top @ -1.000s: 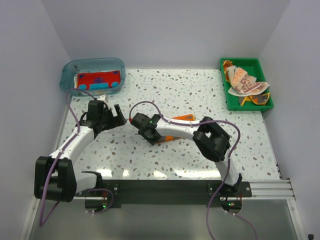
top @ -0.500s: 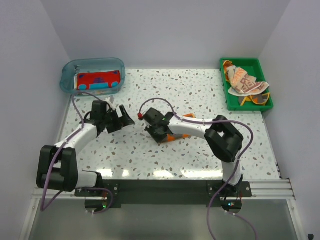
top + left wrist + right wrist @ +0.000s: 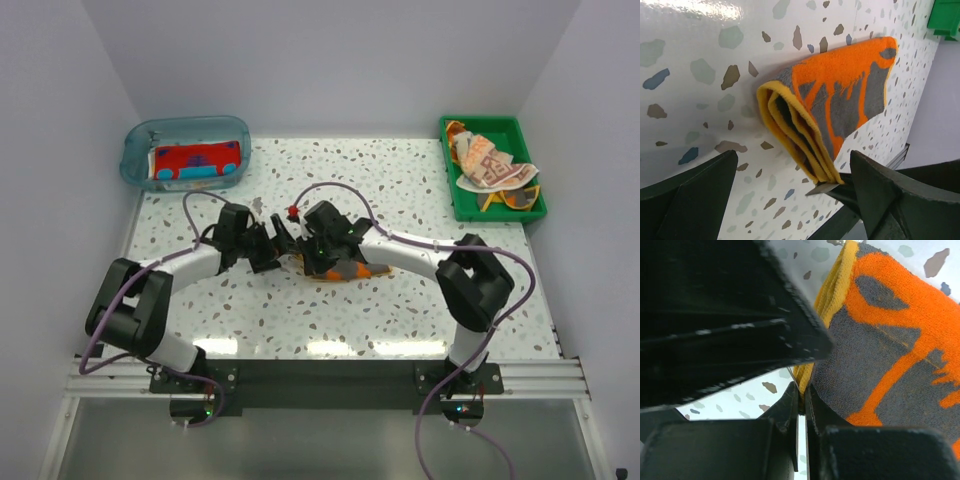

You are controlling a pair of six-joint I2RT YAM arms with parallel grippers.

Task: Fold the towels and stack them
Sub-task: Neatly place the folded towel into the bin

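Note:
An orange and grey towel (image 3: 352, 268) with a yellow edge lies folded on the speckled table (image 3: 420, 200) at the middle. In the left wrist view the towel (image 3: 840, 100) shows several folded layers. My right gripper (image 3: 318, 255) is shut on the towel's yellow edge (image 3: 807, 371), with the towel (image 3: 890, 340) spreading to its right. My left gripper (image 3: 275, 243) is open just left of the towel, its fingers (image 3: 700, 185) either side of the folded corner without touching it. A red and teal towel (image 3: 196, 160) lies folded in the blue tub (image 3: 135, 150).
A green tray (image 3: 470, 205) at the back right holds several crumpled towels, a peach-patterned one (image 3: 490, 165) on top. The two grippers are close together at the table's middle. The walls stand close on the left, back and right.
My left gripper has swung right, up to the towel's folded corner. My right gripper has moved up with the towel's edge in it, and the towel now lies folded.

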